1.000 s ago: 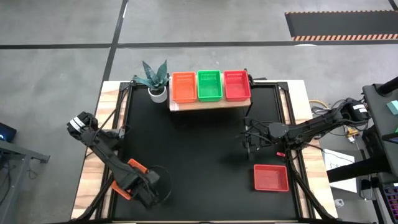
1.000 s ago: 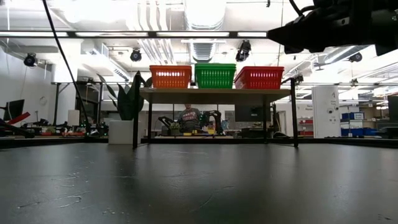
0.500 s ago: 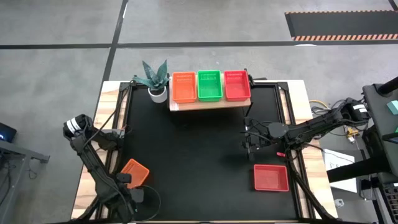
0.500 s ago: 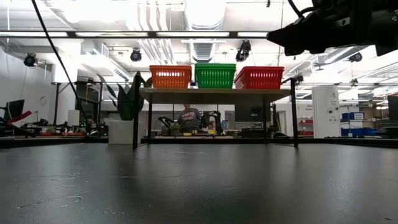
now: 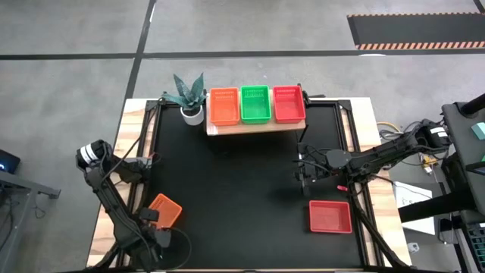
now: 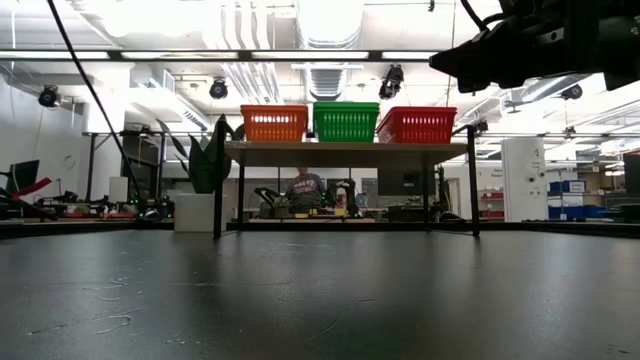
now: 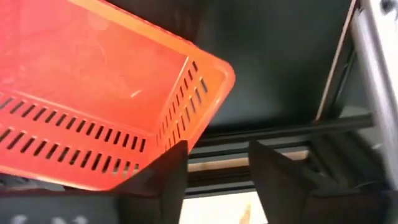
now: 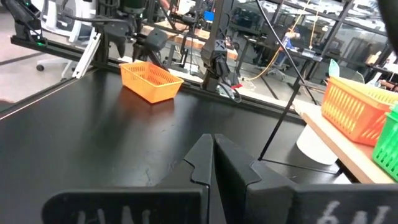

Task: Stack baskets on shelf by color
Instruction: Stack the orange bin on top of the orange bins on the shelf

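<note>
Orange basket (image 5: 164, 210) on table | left tool (image 7: 214, 163) open beside it | right tool (image 8: 213, 152) closed

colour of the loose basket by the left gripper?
Orange. The basket sits on the tabletop next to the left gripper; the high view shows it best.

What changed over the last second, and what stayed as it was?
The left gripper let go of the orange basket and drew back toward the table's near edge; its fingers now stand open beside the basket, which rests on the table. The right gripper, the red basket and the shelf stacks stayed put.
</note>
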Robot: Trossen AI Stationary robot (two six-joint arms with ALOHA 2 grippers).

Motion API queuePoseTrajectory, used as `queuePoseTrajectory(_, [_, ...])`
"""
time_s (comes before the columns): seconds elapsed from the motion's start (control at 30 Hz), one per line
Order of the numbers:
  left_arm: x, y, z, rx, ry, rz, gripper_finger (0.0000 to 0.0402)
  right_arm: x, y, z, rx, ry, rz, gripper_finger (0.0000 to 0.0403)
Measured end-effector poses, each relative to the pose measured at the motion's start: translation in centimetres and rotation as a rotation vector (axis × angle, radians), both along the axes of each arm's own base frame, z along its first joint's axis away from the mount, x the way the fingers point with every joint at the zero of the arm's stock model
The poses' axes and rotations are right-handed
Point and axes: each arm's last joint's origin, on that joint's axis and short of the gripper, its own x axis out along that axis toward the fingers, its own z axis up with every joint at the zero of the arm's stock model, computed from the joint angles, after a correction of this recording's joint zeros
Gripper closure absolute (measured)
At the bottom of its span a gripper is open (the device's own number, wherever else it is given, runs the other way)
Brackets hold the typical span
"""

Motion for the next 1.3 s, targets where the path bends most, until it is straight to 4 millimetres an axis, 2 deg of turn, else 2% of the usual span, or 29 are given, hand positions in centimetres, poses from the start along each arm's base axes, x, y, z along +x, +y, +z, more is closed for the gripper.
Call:
queuePoseTrajectory(0.17, [-0.2, 0.5, -0.9, 0.037, -0.015, -0.041, 0.0215, 0.0, 0.0, 0.0, -0.001, 0.003, 0.001, 0.0394])
queuePoseTrajectory(0.43, [-0.6, 1.4, -2.8, 0.079, -0.013, -0.043, 0.0217, 0.0, 0.0, 0.0, -0.002, 0.004, 0.001, 0.0394])
queuePoseTrajectory(0.6, [-0.6, 1.5, -3.3, 0.078, -0.025, -0.038, 0.0258, 0.0, 0.0, 0.0, -0.013, 0.003, 0.002, 0.0394])
queuePoseTrajectory(0.87, [0.0, 1.0, -2.9, 0.063, -0.088, -0.004, 0.0391, 0.0, 0.0, 0.0, -0.014, 0.003, 0.002, 0.0394])
queuePoseTrajectory(1.1, [2.0, 1.3, -1.7, 0.095, -0.157, 0.222, 0.04, 0.0, 0.0, -0.1, -0.013, 0.011, 0.001, 0.0394])
queuePoseTrajectory(1.3, [5.2, 2.6, 0.0, 0.089, -0.186, 0.411, 0.0401, 0.0, 0.0, -0.3, -0.014, 0.028, 0.0, 0.0394])
